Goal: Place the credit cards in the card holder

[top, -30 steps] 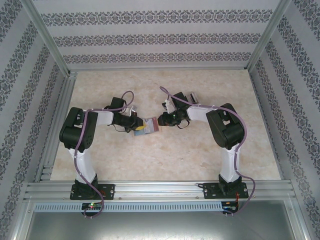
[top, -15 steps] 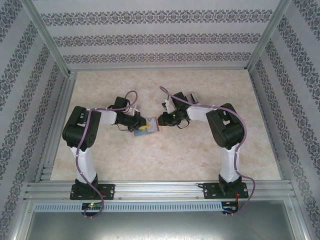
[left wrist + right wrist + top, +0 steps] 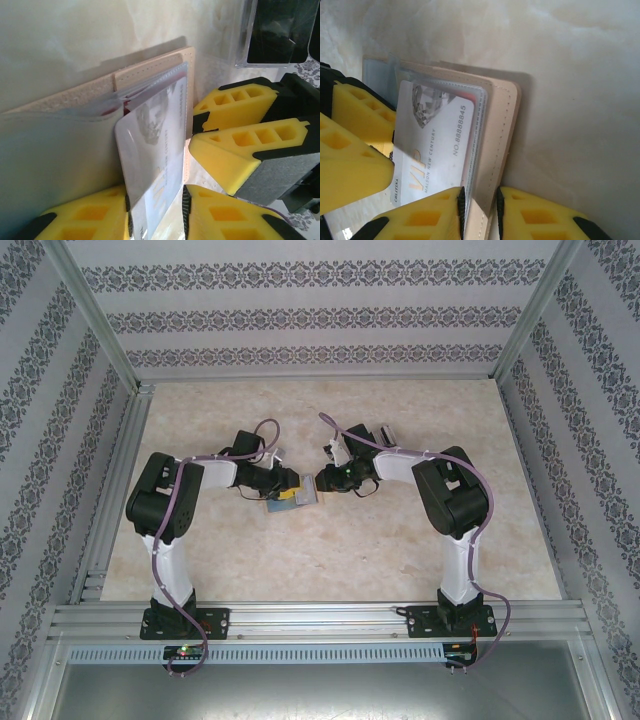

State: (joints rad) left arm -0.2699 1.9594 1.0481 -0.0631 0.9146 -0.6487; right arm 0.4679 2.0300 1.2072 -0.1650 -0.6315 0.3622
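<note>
Two arms meet at the middle of the marbled worktop [image 3: 350,560], and you find the card holder [image 3: 293,499] between their tips in the top view. You cannot tell there whether it rests on the surface.

Holder: beige cover with a stitched border and rounded corners, lying open, with clear plastic sleeves fanned over the inside. A thin red strip shows behind the sleeves.

Card [image 3: 435,145]: silver-white and glossy, with a grey diamond picture at one end, a gold "VIP" at the other and a printed number along one long edge. Its diamond end sits under a clear sleeve; the "VIP" end sticks out past the sleeve's mouth.

Right end effector [image 3: 480,200]: yellow fingers standing part open at the holder's edge.

Left end effector [image 3: 156,200]: jaws stand apart, with the card's free end in the gap. You cannot tell whether either pad touches the card. In the left wrist view the right arm's yellow fingers [image 3: 235,105] sit just beside the holder's far edge.
</note>
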